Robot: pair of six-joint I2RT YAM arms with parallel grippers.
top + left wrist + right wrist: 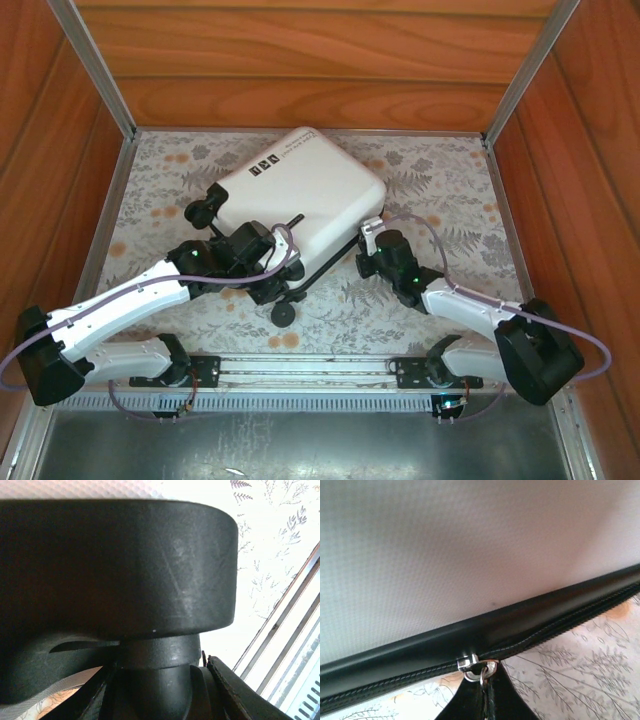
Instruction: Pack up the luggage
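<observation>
Wood-panelled walls (300, 60) on three sides, metal posts (95, 70) at the corners, a fern-and-flower cloth over the counter (450, 190). Mid-counter, lying flat, lid down, turned askew: the white luggage (300, 190). From above, left claw (268, 268) at its near wheeled corner, right claw (372, 235) against its right edge. From the left wrist, one black wheel (115, 565) looming close; that claw grips its stem. From the right wrist, the black zip band (420, 652) and silver zip pull (477, 666), pinched in the closed right claw.
</observation>
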